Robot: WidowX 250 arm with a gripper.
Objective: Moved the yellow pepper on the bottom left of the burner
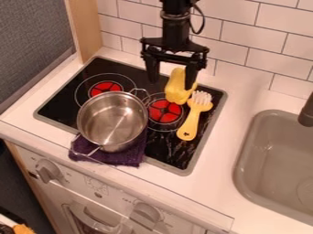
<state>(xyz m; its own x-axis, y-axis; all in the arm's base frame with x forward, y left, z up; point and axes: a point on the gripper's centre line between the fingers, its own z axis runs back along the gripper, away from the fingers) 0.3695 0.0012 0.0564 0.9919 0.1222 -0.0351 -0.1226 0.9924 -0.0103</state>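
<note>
The black gripper hangs over the back part of the stove top, its two fingers apart. The yellow pepper is at the back of the right-hand burner, partly covering its upper edge. In the view, the right finger overlaps the pepper's right side, while a gap shows between the left finger and the pepper. Whether the right finger touches it, I cannot tell.
A steel pot stands left of that burner, above a dark purple cloth. A yellow-handled brush lies to the burner's right. The grey sink is at the far right, and a tiled wall rises behind.
</note>
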